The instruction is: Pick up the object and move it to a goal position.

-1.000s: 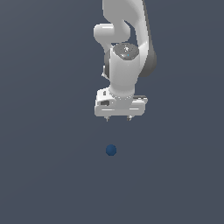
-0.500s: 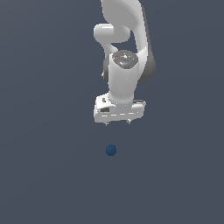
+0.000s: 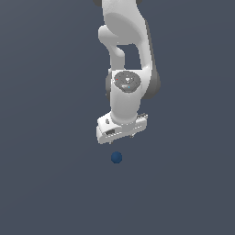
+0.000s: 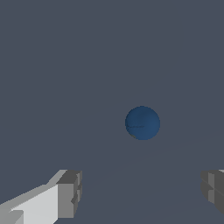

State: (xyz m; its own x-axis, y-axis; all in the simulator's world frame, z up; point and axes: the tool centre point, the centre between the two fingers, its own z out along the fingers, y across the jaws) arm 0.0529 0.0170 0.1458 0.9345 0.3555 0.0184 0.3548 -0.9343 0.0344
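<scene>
Ball: the dark blue ball point(image 3: 116, 158) sits a little below the centre of the exterior frame, alone on a flat slate-grey surface point(image 3: 41, 183). It is round, smooth and mostly one colour, with a thin dark streak.

Ball in wrist view: the same ball point(image 4: 142, 123) shows just beyond the middle of the picture, whole and unobstructed, nothing touching it.

Arm: the white Panda arm point(image 3: 126, 50) comes down from the top centre of the exterior frame, with a round grey joint cap facing the camera at mid-height.

Gripper: the white gripper point(image 3: 122, 136) hangs at the end of the arm, its body tilted so that the end towards the exterior view's left is lower. In this view its fingertips are short dark stubs that barely show under the body.

Gripper state: the jaws stand wide apart. In the wrist view one finger point(image 4: 68, 194) is at one lower corner and the other point(image 4: 214, 189) at the opposite edge, with bare grey floor between them; the gap is far broader than the ball.

Ball relative to gripper: in the exterior view the ball lies directly below the gripper, clearly apart from it, with a strip of floor visible between. In the wrist view it lies beyond the fingertips, not between them, and nearer the line of the edge-side finger than the other.

Contact: none; the gripper holds nothing.
</scene>
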